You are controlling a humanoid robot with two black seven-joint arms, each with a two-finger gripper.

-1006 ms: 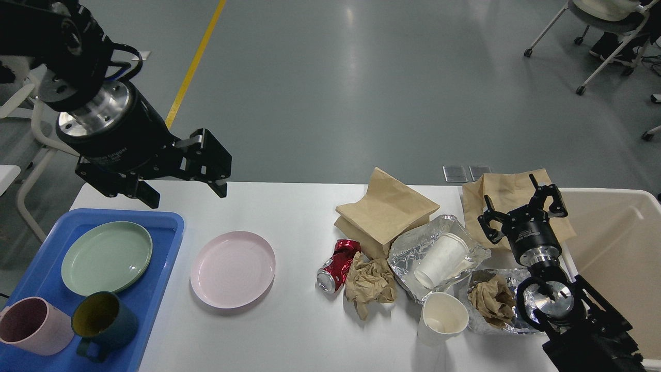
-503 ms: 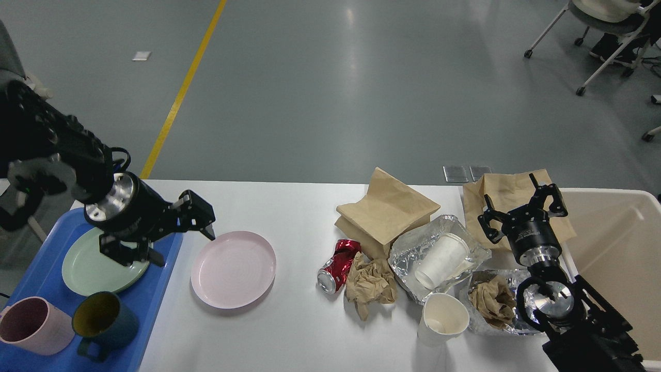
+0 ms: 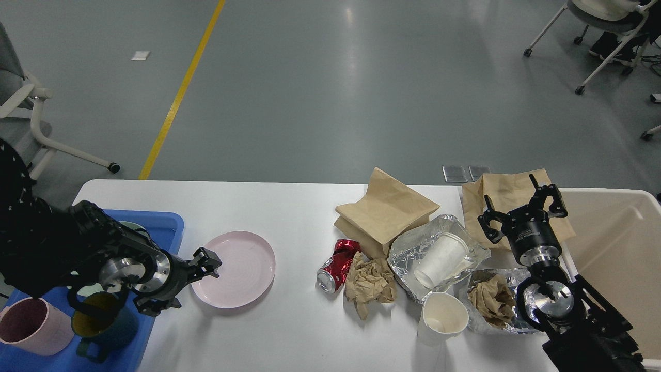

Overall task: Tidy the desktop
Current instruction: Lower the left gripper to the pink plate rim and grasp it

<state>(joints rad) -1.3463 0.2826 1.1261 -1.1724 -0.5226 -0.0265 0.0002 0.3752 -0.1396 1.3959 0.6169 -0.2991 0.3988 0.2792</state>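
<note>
The large white rectangular tabletop (image 3: 289,330) with rounded corners fills the lower half of the head view. The black left arm is brought in low from the left edge, lying across the blue plastic tray (image 3: 165,223), with its silver wrist flange turned toward the camera. The left gripper (image 3: 206,263) is held at the left rim of the round pink plate (image 3: 235,268); the rim is not pinched, since the jaws are seen wide open. A pink mug (image 3: 31,326) and a dark teal mug (image 3: 106,325) are seen on the tray below the arm.

The black right arm is raised from the lower right corner, its forearm pointing away from the camera. The right gripper (image 3: 521,212) is held above a flat brown paper bag (image 3: 508,188), just beside the beige plastic bin (image 3: 614,243), its jaws spread wide with nothing between them.

Between the arms lie a crushed red can (image 3: 338,264), a crumpled brown paper ball (image 3: 369,283), a folded brown paper bag (image 3: 387,209), a foil tray (image 3: 403,250) holding a tipped white paper cup (image 3: 441,261), and an upright white paper cup (image 3: 443,318).
</note>
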